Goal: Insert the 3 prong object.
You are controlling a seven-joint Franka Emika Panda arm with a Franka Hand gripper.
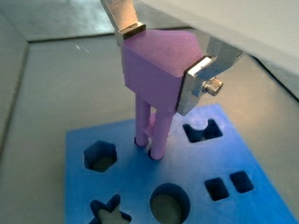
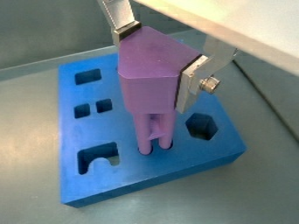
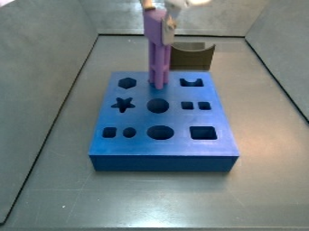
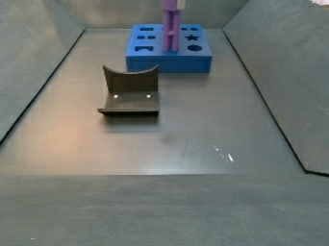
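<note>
The gripper hangs above the block, clamped on the top of the upright 3 prong object, whose lower ends meet the block's top face among the cutouts. In a side view the curved block lies on the floor, well apart from the block behind it.

Matt purple plastic 3 prong object in silver-metal-fingered hand.
</note>
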